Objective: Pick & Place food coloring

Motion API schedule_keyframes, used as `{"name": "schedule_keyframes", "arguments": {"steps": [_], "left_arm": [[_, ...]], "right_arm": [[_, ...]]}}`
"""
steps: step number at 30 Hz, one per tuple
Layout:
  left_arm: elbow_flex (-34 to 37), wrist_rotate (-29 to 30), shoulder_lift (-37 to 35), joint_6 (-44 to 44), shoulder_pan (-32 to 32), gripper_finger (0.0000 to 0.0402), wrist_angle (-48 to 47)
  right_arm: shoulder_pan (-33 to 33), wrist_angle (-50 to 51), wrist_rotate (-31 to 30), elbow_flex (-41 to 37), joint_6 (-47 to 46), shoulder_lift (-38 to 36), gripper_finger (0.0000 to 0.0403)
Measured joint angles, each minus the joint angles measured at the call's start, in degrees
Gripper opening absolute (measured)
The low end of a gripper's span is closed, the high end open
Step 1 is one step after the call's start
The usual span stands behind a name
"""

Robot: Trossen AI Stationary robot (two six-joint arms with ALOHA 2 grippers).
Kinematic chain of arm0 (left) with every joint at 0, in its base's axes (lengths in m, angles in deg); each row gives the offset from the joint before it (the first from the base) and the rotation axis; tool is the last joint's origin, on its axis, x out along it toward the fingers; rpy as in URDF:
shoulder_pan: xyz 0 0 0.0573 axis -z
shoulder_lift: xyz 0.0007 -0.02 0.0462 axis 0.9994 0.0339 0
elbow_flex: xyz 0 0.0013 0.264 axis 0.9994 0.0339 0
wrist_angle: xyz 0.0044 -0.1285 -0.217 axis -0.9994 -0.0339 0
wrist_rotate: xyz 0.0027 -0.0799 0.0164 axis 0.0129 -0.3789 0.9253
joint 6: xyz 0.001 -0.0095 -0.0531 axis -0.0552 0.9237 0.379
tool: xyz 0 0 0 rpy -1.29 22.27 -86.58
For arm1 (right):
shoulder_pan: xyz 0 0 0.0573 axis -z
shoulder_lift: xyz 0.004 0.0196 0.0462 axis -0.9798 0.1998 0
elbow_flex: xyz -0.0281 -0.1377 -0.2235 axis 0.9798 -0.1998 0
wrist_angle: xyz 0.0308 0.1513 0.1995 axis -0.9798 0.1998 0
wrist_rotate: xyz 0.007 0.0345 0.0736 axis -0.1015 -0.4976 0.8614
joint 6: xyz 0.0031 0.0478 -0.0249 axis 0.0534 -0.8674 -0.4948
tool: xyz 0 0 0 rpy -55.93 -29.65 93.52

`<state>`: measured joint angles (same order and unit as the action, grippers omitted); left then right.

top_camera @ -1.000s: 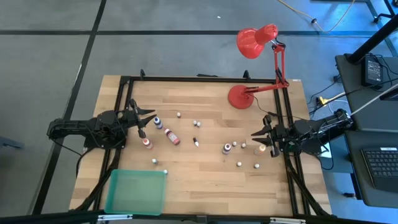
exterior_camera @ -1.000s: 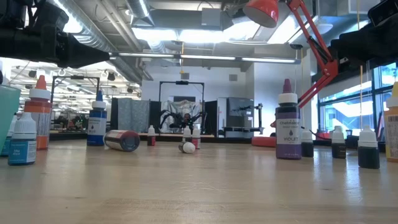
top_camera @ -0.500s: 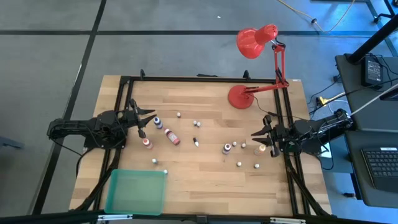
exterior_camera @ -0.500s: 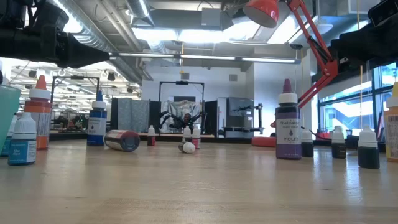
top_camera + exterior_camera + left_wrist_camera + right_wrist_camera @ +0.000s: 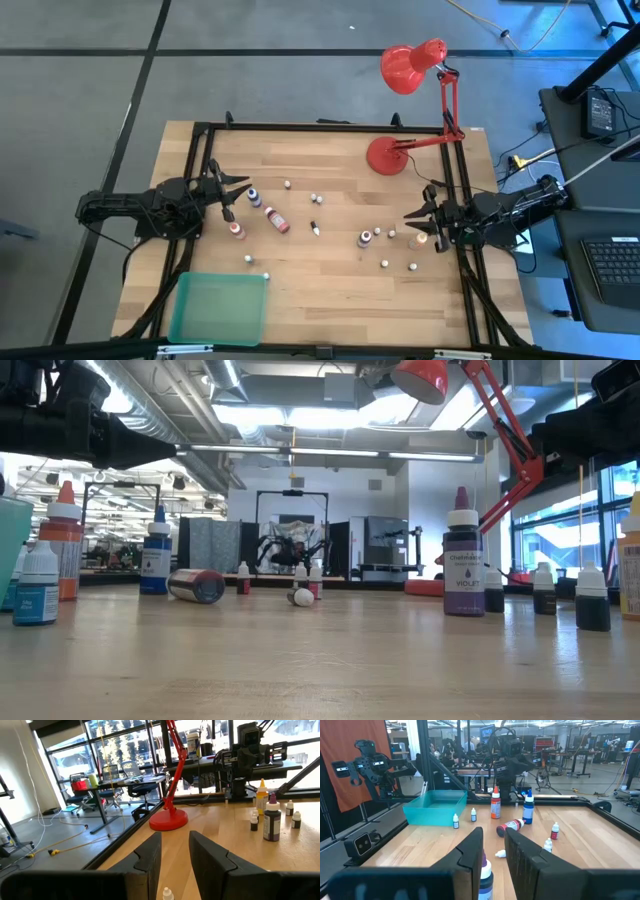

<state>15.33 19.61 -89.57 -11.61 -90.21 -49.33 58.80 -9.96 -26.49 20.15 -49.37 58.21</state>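
Both grippers held nothing. The left gripper (image 5: pixel 236 192) hung over the table's left side, its fingers a narrow gap apart. The right gripper (image 5: pixel 420 217) waited at the right edge, fingers slightly apart. The food coloring bottles (image 5: pixel 277 220) lay scattered across the wooden table (image 5: pixel 330 270) between them, some right by the green tray (image 5: pixel 219 308).
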Motion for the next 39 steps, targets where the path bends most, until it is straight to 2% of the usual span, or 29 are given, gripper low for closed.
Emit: {"name": "schedule_keyframes", "arguments": {"steps": [34, 39], "left_arm": [[0.0, 0.0, 0.0, 0.0, 0.0, 0.0096, 0.0], [0.0, 0.0, 0.0, 5.4, 0.1, 0.0096, 0.0]], "right_arm": [[0.0, 0.0, 0.0, 0.0, 0.0, 0.0, 0.0084], [0.0, 0.0, 0.0, 0.0, 0.0, 0.0, 0.0084]]}}
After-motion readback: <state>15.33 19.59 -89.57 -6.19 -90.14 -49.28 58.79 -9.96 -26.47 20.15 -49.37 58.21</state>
